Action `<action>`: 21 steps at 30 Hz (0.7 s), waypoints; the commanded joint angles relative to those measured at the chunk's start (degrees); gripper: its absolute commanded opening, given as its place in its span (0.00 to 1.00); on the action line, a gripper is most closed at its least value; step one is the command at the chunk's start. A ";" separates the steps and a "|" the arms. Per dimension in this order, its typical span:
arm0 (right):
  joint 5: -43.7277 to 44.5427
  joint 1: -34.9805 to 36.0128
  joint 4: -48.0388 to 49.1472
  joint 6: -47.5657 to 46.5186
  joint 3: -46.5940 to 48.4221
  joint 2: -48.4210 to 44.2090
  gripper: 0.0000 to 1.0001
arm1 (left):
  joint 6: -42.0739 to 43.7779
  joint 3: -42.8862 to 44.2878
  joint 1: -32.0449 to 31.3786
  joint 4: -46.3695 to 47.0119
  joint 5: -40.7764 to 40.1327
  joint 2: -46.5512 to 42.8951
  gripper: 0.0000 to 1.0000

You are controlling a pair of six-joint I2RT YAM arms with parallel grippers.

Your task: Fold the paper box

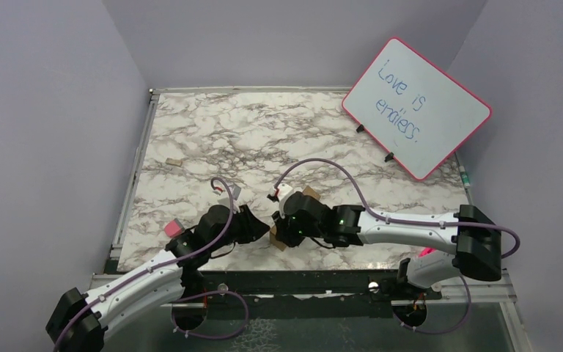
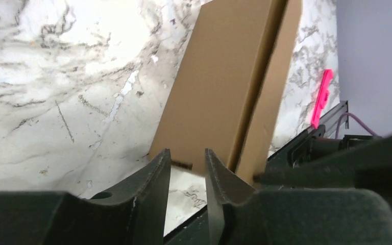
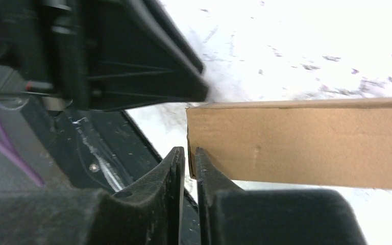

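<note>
Twin white-and-black arms
We see white shells and black joints on left arm (image 1: 145,280) and right arm (image 1: 410,231), purple cables (image 1: 319,160), a matte black left gripper (image 2: 188,155).

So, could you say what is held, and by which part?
The right gripper seems to pinch the paper box by its end corner; left gripper holds nothing.

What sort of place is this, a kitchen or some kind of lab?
Probably a lab's robot test booth: two robot arms bolted at the edge of a marble-patterned table, plain walls closing it in, a handwritten whiteboard propped in the corner.
</note>
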 commanded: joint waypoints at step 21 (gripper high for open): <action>-13.49 -33.93 20.21 10.42 -19.44 -19.92 0.62 | -2.47 3.45 -0.40 1.57 4.76 -3.51 0.65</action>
